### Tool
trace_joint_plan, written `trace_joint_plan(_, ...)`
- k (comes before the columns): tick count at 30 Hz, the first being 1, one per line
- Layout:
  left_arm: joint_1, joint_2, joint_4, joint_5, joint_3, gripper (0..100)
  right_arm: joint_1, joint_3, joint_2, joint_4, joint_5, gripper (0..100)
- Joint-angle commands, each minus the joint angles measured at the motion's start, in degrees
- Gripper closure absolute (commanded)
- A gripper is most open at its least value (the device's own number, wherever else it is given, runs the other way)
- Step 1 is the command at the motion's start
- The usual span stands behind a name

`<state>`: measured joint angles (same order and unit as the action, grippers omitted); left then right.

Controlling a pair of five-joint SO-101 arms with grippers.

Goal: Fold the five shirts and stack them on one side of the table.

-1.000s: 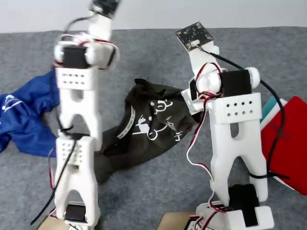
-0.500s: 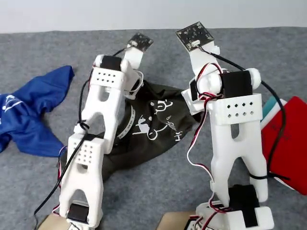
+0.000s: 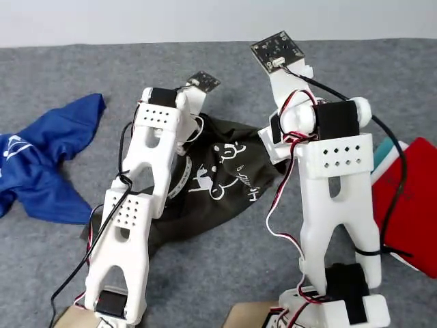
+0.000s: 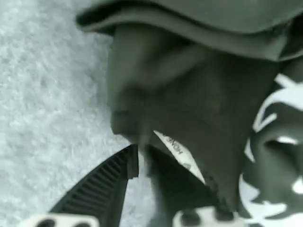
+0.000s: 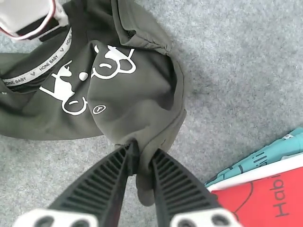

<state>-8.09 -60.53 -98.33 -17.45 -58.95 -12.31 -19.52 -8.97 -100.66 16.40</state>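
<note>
A dark olive shirt [image 3: 218, 178] with a white print lies crumpled mid-table between the two arms. My left gripper [image 4: 140, 158] sits at its far edge beside the neck label [image 4: 177, 151], shut on a fold of the dark fabric [image 4: 203, 94]. My right gripper [image 5: 140, 158] is shut on a pinched fold at the shirt's right edge [image 5: 128, 94], near the red shirt; in the high view it sits under the wrist [image 3: 273, 147]. A blue shirt [image 3: 41, 164] lies loose at the table's left.
A red shirt [image 3: 406, 198] rests on a teal one [image 3: 384, 152] at the right edge, also seen as the red shirt [image 5: 265, 198] and teal shirt [image 5: 255, 158] in the right wrist view. Grey felt [image 3: 225, 273] covers the table.
The left arm has swung from beside the blue shirt over to the dark shirt and come down on its far edge. The right arm has stayed put.
</note>
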Motion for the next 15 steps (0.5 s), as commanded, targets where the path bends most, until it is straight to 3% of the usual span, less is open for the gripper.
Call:
trace_joint_plan(1,2.8,6.9,-2.5,-0.8,3.6,100,0.7,-2.5,-4.5,-1.9,0.6,98.9)
trace_joint_plan(8,3.9,29.6,-1.7,-5.0,34.7,100,0.3,-0.8,-6.7,-2.0,0.7,98.9)
trace_joint_plan(15,3.8,40.0,10.1,-1.7,41.3,97,0.2,2.5,-6.8,-2.0,0.6,98.9)
